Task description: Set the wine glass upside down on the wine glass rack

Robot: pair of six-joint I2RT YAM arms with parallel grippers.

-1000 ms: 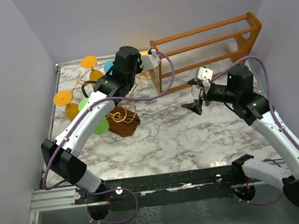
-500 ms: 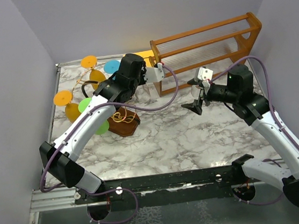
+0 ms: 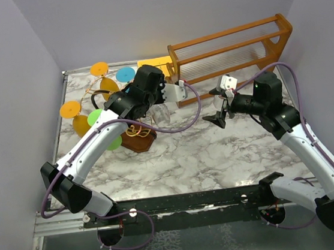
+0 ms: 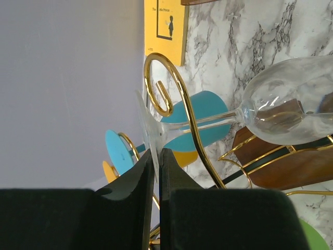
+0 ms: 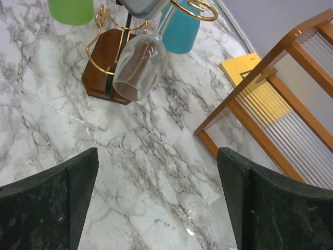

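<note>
Gold wire from the wine glass rack [image 4: 291, 172] curled across the left wrist view, and the stem of the wine glass [image 4: 291, 107] ran behind it. Whether glass and wire touched could not be told. The left gripper [image 4: 157, 154] was clamped on the thin foot of the glass. Its dark fingers [image 4: 130, 187] filled the bottom of that view and cut off the lower part of the rack.

From the right wrist camera the bowl hung rim-down and tilted, beside the rack's stand, with its foot hidden behind the grey gripper at the top edge. In the overhead view the clear bowl was faint, and the left arm [image 3: 96, 139] covered most of the rack.

The right gripper [image 5: 156, 161] hovered well apart from both, jaws spread wide, over the marble table [image 5: 62, 125]. A second clear glass [image 5: 205, 224] showed below it, cut off by the picture's edge, near the orange-brown wooden frame [image 5: 244, 88].
</note>
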